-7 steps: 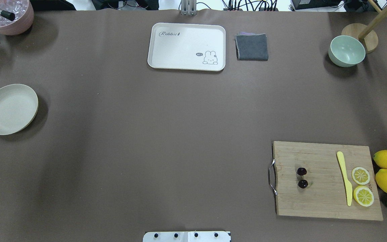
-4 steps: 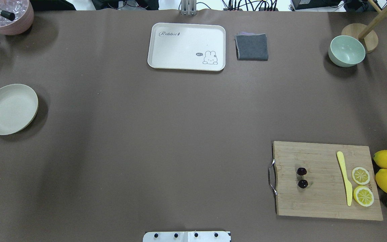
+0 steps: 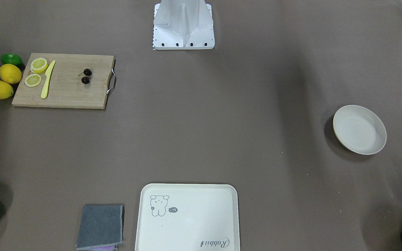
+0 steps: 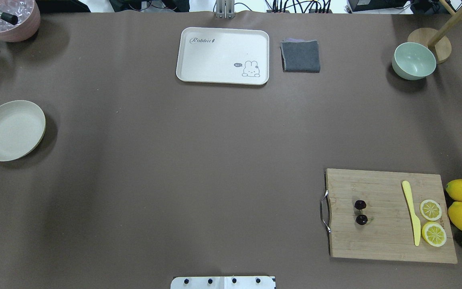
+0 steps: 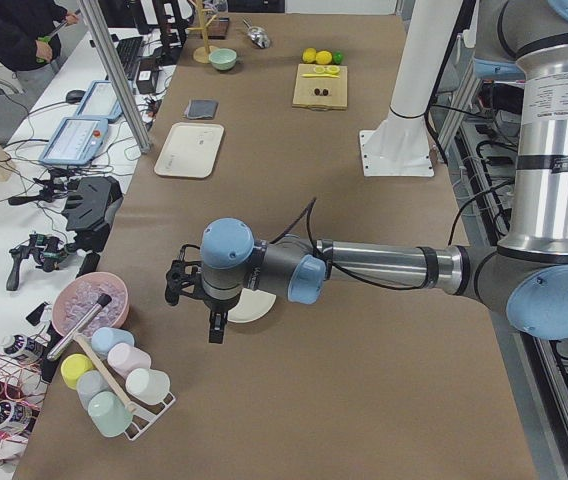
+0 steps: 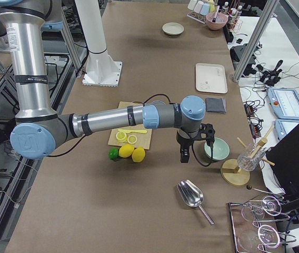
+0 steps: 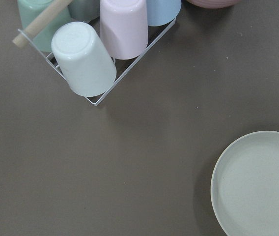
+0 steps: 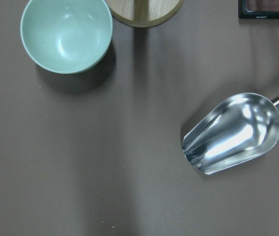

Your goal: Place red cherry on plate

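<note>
Front-facing view: the red cherry (image 3: 86, 76) lies on the cutting board (image 3: 65, 94), near the board's handle end. The plate (image 3: 359, 129) sits well apart from the board, far across the table.

Overhead view: the red cherry (image 4: 361, 212) rests on the cutting board (image 4: 379, 241), between its metal handle (image 4: 324, 211) and the yellow knife (image 4: 411, 212). The plate (image 4: 11, 130) lies far off the board's handle side.

Left side view: the left gripper (image 5: 214, 330) hangs by the plate (image 5: 254, 308), at the table end away from the cutting board (image 5: 321, 85). The red cherry (image 5: 320, 92) is two dark specks on that board, well apart from the gripper. I cannot tell how its jaws stand.

Right side view: the right gripper (image 6: 184, 157) hangs past the board's (image 6: 139, 142) lemon end, near the green bowl (image 6: 216, 148). Its jaws cannot be judged either.

Left wrist view: the plate (image 7: 257, 184) lies below, beside racked cups (image 7: 83, 59).

Right wrist view: the bowl (image 8: 66, 34) and a metal scoop (image 8: 233, 132).
</note>
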